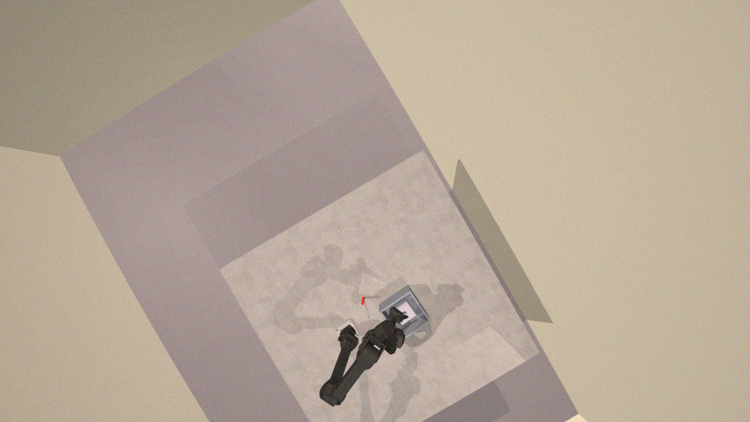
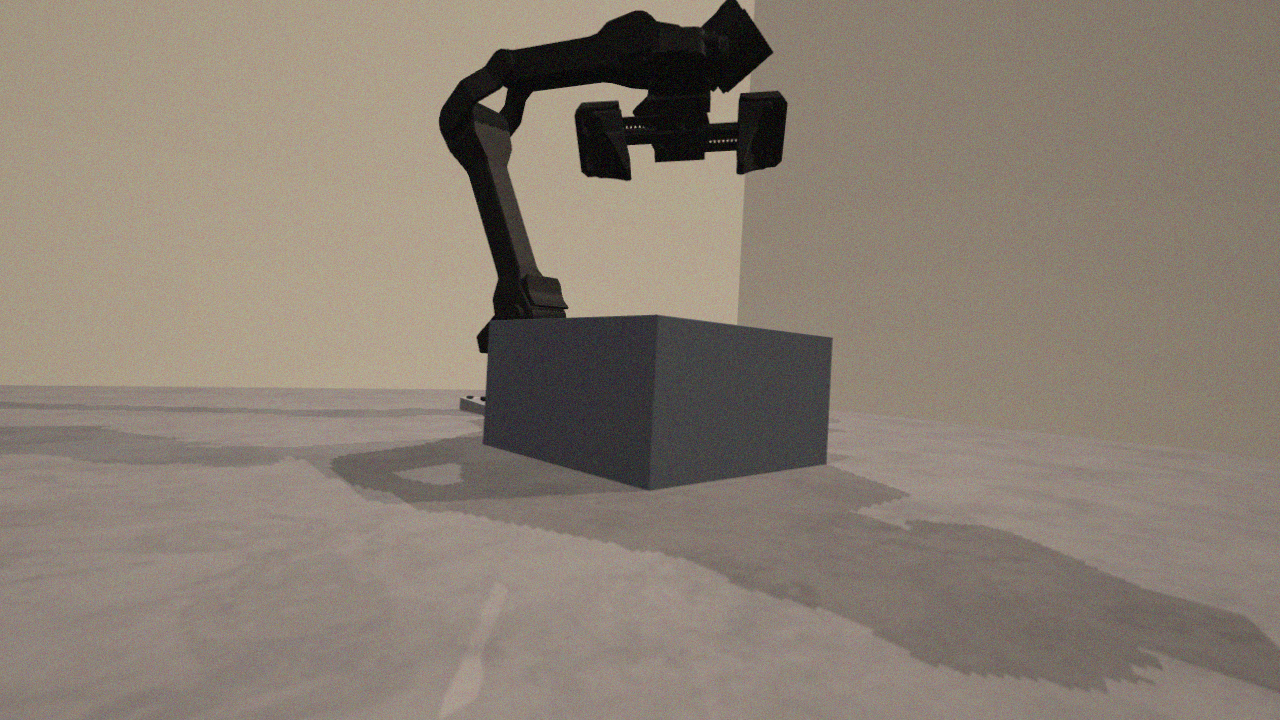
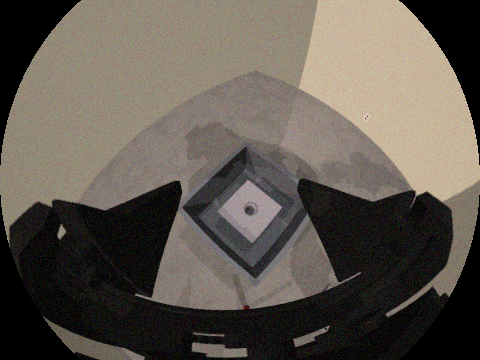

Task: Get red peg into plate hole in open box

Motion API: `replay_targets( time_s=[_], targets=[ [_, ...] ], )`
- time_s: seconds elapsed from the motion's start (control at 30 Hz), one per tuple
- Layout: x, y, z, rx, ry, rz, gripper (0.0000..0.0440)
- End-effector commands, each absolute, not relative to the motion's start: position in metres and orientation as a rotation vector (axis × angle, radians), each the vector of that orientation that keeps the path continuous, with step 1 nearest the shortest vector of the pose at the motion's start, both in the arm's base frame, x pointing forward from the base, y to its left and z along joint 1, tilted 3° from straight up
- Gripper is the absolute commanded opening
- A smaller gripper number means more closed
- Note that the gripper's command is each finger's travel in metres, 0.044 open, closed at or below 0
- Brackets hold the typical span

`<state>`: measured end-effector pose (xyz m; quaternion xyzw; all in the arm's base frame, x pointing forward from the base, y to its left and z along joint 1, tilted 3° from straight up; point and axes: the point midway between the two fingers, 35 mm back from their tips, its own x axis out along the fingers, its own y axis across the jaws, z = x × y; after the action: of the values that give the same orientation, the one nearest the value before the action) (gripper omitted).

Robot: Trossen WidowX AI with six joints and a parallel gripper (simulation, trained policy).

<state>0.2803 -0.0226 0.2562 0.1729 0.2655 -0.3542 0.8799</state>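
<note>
The red peg (image 1: 362,300) (image 3: 246,307) appears to stand upright on the table, left of the box in the top view. In the wrist view only a small part of it shows above the gripper body. It is hidden in the exterior view. The open grey-blue box (image 1: 416,299) (image 2: 572,394) (image 3: 285,250) stands on the table. A pale plate (image 3: 232,210) with a round, empty hole (image 3: 250,209) lies at its bottom. My gripper (image 2: 683,171) (image 3: 241,185) is wide open and empty. It hangs high above the box, pointing down, away from the peg.
The arm's white base plate (image 2: 471,404) is beyond the box in the exterior view, and left of the box in the top view. The box walls stand up on all sides of the plate. Shadows of the arm fall across the table (image 1: 335,231) (image 2: 268,573).
</note>
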Motion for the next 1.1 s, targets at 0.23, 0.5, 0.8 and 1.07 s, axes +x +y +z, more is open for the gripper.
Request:
replay_targets(
  time_s=[0.23,0.5,0.8,1.07],
  targets=[
    [0.249,0.039,0.204,0.414,0.885,-0.631,0.0440],
    [0.213,0.078,0.169,0.444,1.121,-0.615,0.0440],
    [0.194,0.099,0.134,0.450,1.241,-0.632,0.0440],
    [0.191,0.109,0.097,0.462,1.274,-0.633,0.0440]
  ],
)
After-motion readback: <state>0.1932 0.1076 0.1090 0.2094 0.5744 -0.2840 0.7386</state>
